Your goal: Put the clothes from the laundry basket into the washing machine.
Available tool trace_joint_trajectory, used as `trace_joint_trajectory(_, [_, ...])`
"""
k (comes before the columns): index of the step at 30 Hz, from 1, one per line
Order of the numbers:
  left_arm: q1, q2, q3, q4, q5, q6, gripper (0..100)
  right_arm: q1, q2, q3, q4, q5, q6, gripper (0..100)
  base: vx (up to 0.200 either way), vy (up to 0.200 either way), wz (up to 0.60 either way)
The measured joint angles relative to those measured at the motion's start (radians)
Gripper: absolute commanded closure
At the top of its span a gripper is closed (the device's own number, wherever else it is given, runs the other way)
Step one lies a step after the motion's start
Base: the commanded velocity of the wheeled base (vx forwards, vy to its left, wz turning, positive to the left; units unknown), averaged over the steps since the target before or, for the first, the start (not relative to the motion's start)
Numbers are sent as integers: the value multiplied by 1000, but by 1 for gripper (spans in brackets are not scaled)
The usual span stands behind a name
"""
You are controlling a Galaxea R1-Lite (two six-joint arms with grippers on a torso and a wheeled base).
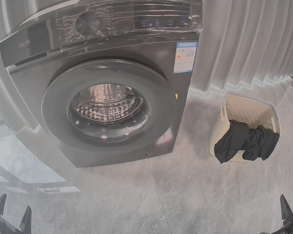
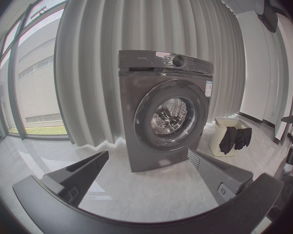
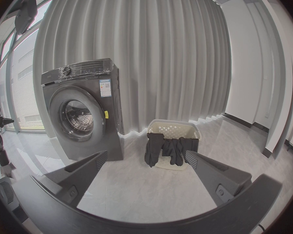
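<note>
Judging by how they sag, the black clothes [image 1: 245,142] draped over the near rim of the laundry basket [image 1: 250,109] are light, soft and limp, so expect them to stretch and trail as you lift. The basket stands on the floor [image 1: 185,195] to the right of the washing machine [image 1: 97,49], near its front corner but not touching it. Take hold where the cloth bunches thickest on the rim rather than at a hanging end, or a loose part may drag and tip the light basket. Your left tool [image 1: 15,201] and right tool [image 1: 291,189] both sit well out in front of the washing machine, fingers apart and empty. Its round door [image 1: 159,95] looks shut, so it probably needs opening first
</note>
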Motion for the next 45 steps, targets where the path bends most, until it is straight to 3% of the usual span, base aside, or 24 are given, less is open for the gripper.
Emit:
trace_joint_trajectory(10, [-1,0,0,0,0,-1,0,-1,0,0,0,1,0,0,0,-120,0])
trace_joint_trajectory(19, [0,0,0,0,2,-2,0,0,0,0,0,0,0,0,0,0,0])
trace_joint_trajectory(31, [0,0,0,0,1,-2,0,-1,0,0,0,-1,0,0,0,-200,0])
trace_joint_trajectory(38, [0,0,0,0,1,-2,0,0,0,0,0,0,0,0,0,0,0])
trace_joint_trajectory(45, [0,0,0,0,1,-2,0,1,0,0,0,0,0,0,0,0,-600])
